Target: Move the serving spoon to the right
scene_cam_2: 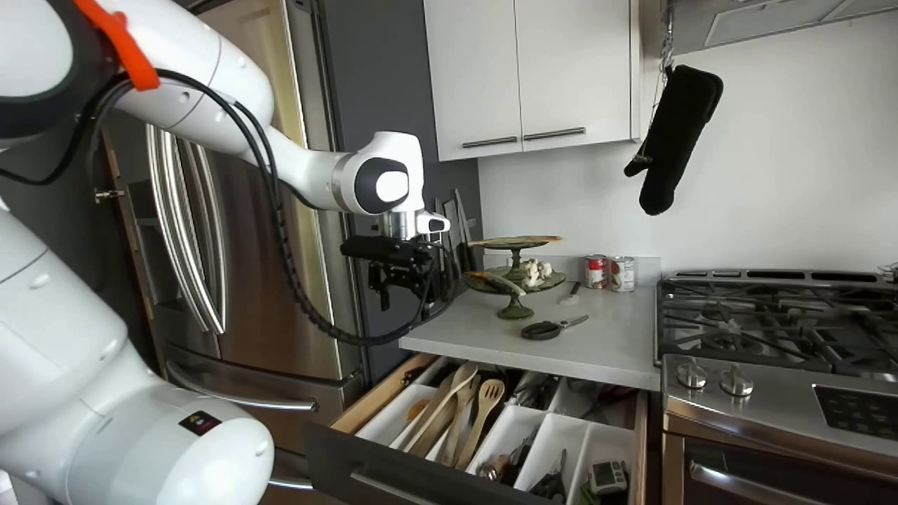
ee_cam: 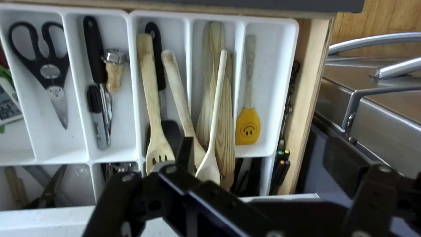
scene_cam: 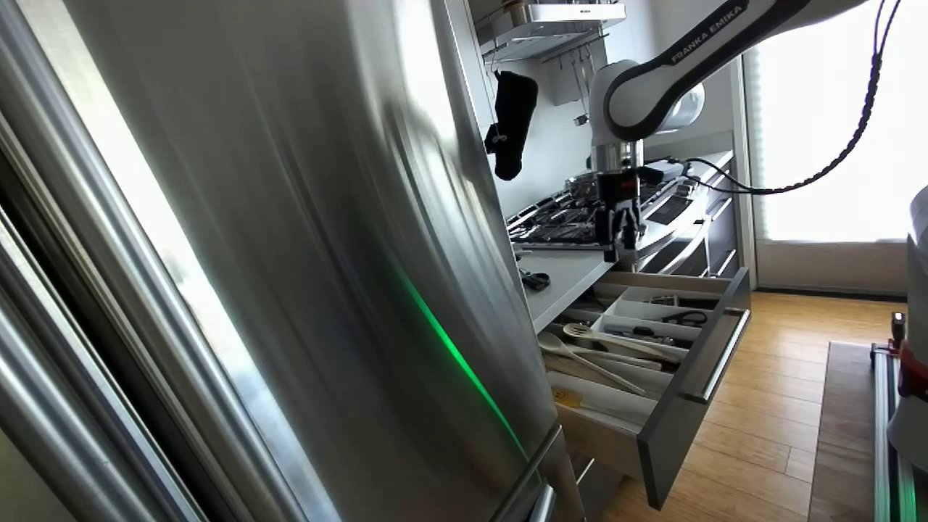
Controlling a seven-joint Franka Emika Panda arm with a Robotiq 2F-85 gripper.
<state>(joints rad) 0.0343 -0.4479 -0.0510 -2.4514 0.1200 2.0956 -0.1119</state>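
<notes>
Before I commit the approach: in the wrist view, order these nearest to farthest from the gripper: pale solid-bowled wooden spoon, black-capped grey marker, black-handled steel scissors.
1. Pale wooden spoon: mid-view, bowl end toward the gripper.
2. Grey marker: left of the spoon.
3. Steel scissors: farther left, next compartment.

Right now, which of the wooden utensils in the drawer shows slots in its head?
The slotted spoon, whose handle lies just left of a black handle in the wrist view; the paler spoon shows no slots.
</notes>
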